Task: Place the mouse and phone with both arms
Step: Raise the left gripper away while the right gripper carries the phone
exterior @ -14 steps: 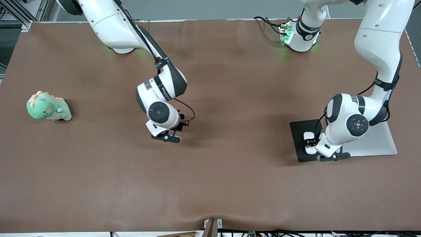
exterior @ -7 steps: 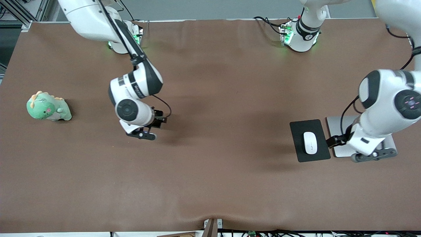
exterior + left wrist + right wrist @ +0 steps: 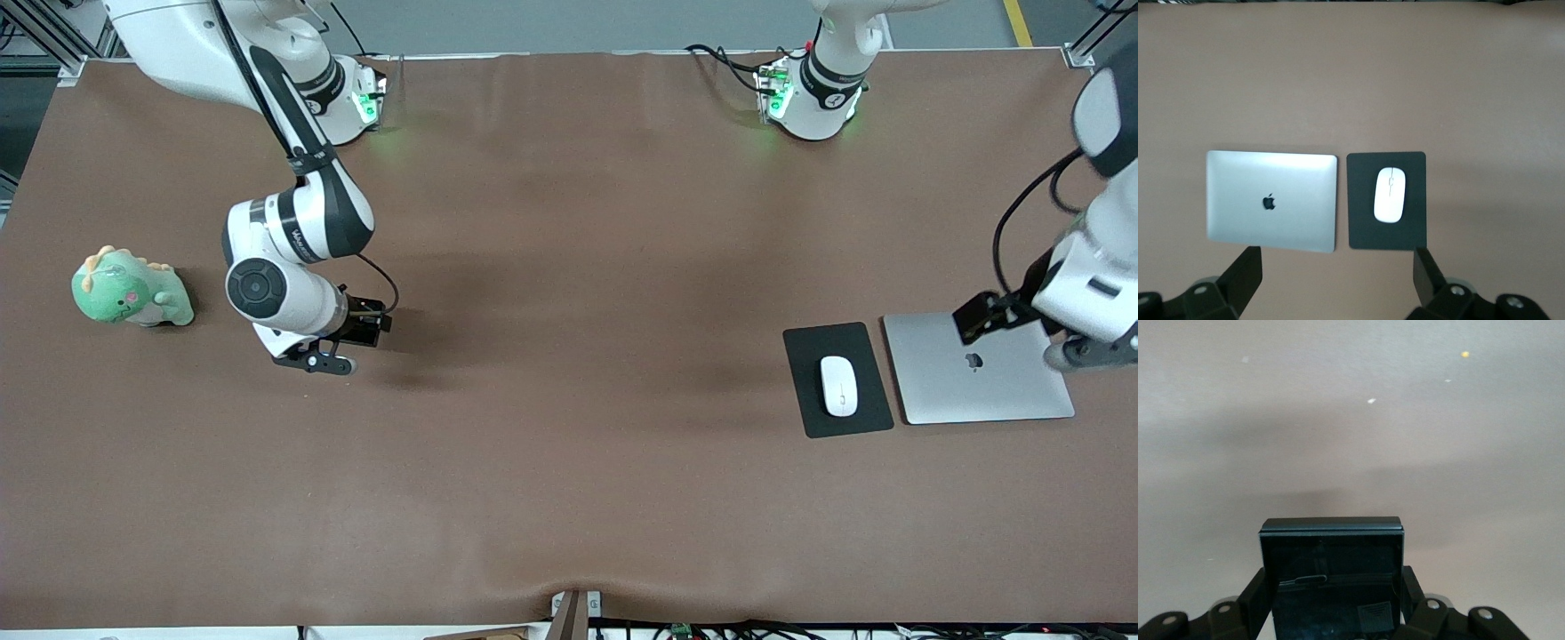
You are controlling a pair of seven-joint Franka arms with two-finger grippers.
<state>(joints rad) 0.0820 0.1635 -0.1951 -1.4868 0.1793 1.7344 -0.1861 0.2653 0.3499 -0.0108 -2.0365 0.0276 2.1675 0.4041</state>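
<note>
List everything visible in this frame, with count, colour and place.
mouse: 1, white, on the mouse pad.
mouse pad: 1, black, beside the laptop.
laptop: 1, silver, closed, at the left arm's end of the table.
phone: 1, black, in the right gripper.
dinosaur toy: 1, green, at the right arm's end.
table: 1, brown.
left gripper: 1, black, open, over the laptop.
right gripper: 1, black, shut on the phone, above bare table near the toy.

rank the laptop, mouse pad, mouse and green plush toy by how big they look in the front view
1. laptop, partly covered by the left arm
2. mouse pad
3. green plush toy, close to the pad; it stands up, so unsure
4. mouse
</note>
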